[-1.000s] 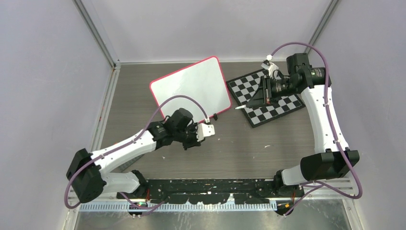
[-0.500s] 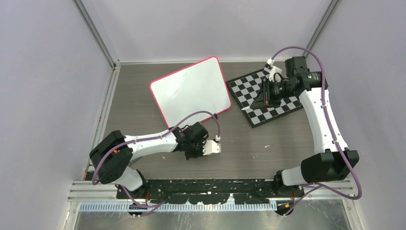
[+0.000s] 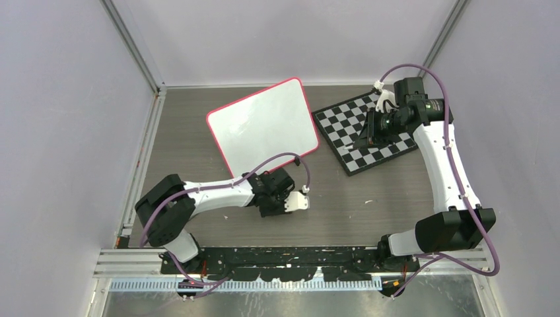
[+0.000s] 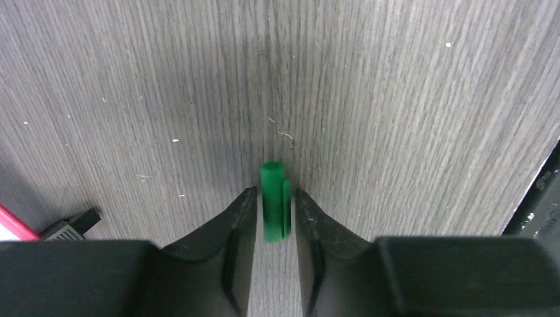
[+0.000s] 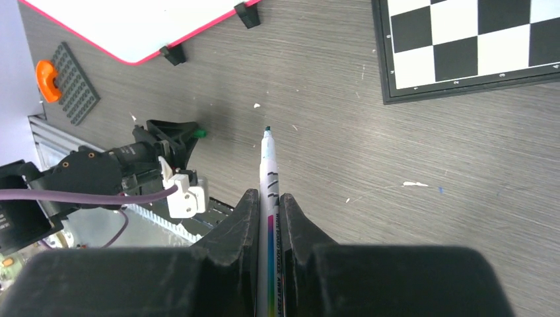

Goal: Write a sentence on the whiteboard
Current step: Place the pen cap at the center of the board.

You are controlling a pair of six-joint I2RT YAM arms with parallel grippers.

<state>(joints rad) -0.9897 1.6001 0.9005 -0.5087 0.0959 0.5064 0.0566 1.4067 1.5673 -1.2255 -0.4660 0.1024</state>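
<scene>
The whiteboard (image 3: 264,125) lies tilted at the back centre, white with a red-pink rim, and no sentence shows on it. Its edge and two black clips (image 5: 247,13) show in the right wrist view. My left gripper (image 4: 275,193) is low over the wood table in front of the board. A short green marker cap (image 4: 274,201) lies between its fingers with thin gaps on both sides. My right gripper (image 5: 267,195) is shut on a white marker (image 5: 269,165) with a bare green tip, held high above the checkered board (image 3: 343,125).
The black-and-white checkered board lies right of the whiteboard. A grey studded plate (image 5: 76,86) with an orange piece (image 5: 46,76) sits at the table's left side. White scraps (image 3: 368,201) dot the wood. Grey walls close in on three sides.
My left arm has drawn back from the whiteboard's near edge toward the front and lowered to the table. My right gripper has pulled slightly back and right with the marker.
</scene>
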